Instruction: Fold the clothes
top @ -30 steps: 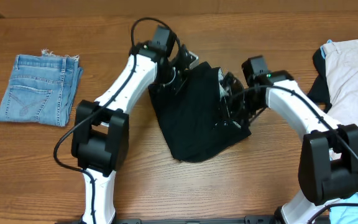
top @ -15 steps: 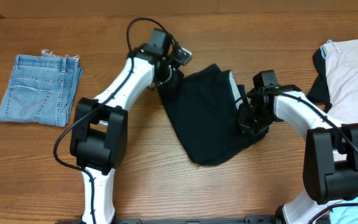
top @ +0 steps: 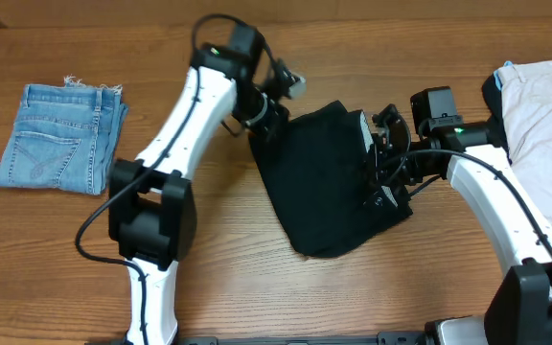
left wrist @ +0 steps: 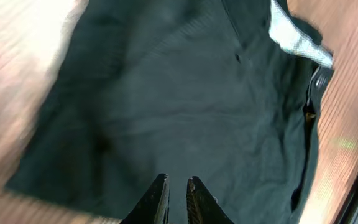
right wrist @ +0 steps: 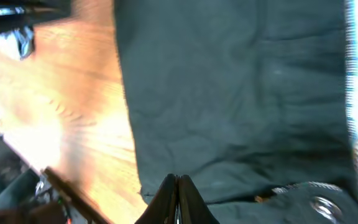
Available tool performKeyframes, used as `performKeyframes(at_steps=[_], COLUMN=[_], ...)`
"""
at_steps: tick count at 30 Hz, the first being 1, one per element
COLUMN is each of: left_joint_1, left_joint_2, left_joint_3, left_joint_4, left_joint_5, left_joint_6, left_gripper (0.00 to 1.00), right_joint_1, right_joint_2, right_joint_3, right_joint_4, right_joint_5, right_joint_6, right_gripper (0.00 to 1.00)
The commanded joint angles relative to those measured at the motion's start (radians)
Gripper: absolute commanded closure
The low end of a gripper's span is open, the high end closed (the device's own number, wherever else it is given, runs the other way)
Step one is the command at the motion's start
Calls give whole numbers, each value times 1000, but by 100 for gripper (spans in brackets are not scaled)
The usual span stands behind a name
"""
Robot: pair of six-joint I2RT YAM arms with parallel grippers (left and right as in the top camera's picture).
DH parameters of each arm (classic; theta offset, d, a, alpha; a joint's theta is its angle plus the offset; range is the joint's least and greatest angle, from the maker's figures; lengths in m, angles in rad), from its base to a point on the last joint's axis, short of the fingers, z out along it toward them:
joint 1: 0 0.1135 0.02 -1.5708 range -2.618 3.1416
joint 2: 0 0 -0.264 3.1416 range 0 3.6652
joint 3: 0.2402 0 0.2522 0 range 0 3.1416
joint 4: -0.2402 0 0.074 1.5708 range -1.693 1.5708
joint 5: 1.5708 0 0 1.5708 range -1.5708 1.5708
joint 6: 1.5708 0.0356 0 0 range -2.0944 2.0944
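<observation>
Though the shorts look folded over once, lying midway between the table's side edges, they seem lumpy and may need another fold. The left fingers are a little apart, holding nothing; the right fingers are pressed together.

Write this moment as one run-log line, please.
black shorts: folded on table | left gripper: nearly closed at shorts' edge, hold unclear | right gripper: shut at opposite side

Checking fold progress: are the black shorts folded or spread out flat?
Folded: the black shorts lie as one compact shape, no separate legs showing, grey waistband at the right edge.
</observation>
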Motion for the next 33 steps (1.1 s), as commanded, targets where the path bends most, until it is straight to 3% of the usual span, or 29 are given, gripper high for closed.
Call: performKeyframes(at_steps=[1,8,15,18,21,25,29,33], left_joint_1=[-44,-47,4,86,150,200,185,115], left_joint_2=[-3,-3,-3,-3,-3,-3,-4,-4], left_joint_3=[-177,-367,-373,-335,-243,-42,151,166], left_joint_4=[110,253,284,285,229,54,-191,-305], left_joint_5=[37,-152,-400,-421,-368,-212,15,141], left_joint_6=[69,51,-33,-63,-79,-79,-97,-97], left_gripper=[85,81,85,86,86,78,77,80], right_joint_1=[51,79,78,79,79,79,79,79], right_joint_2=[78,303,415,404,388,330,203,121], right_joint_3=[-23,-24,-24,-23,-22,-2,62,97], right_joint_4=[5,-13,-105,-149,-151,-146,-126,-38], right_joint_5=[-63,41,222,251,251,146,116,112], right_joint_6=[-94,-19,158,193,179,35,-28,-6], right_gripper=[96,96,96,96,96,96,95,95])
